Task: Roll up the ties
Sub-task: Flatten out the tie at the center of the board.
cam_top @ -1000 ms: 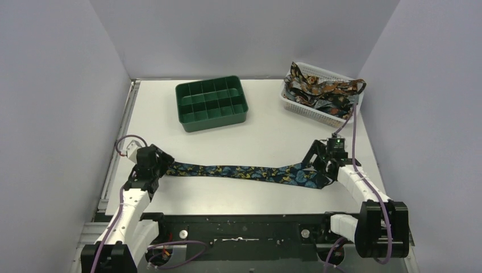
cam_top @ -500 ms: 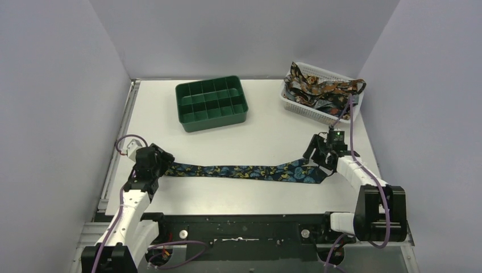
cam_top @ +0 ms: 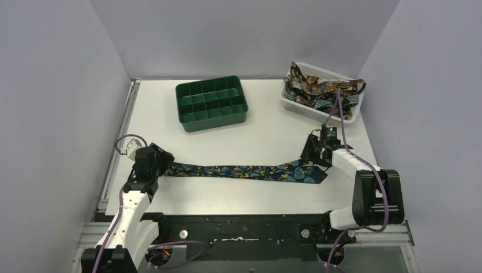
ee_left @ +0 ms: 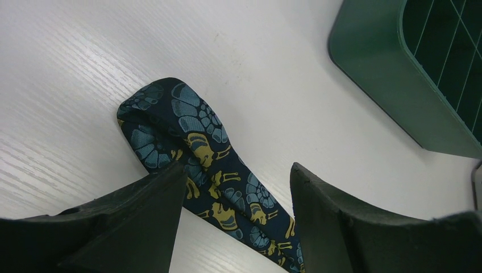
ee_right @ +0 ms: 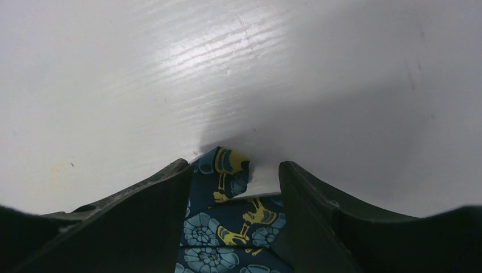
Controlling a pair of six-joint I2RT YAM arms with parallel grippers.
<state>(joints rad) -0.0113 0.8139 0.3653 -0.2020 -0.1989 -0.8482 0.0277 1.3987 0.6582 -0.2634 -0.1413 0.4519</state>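
The long navy necktie [cam_top: 244,171] with blue and yellow print is woven cloth, matt with a faint sheen. The white table top [ee_left: 85,85] has a fine wood-grain texture and reflects light in glossy streaks. The dark green compartment tray [ee_left: 386,74] is smooth satin plastic. The white mesh basket [cam_top: 307,111] looks plastic. The fingers [ee_left: 352,227] of the left gripper [ee_left: 239,170] are matt black plastic, slightly grainy.

No readable text, label, brand, number or sign on tie [cam_top: 244,171], green tray [cam_top: 211,118], basket [cam_top: 295,106] or table [cam_top: 273,136].

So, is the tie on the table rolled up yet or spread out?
Spread out: the tie lies as one long flat strip, with no roll visible.
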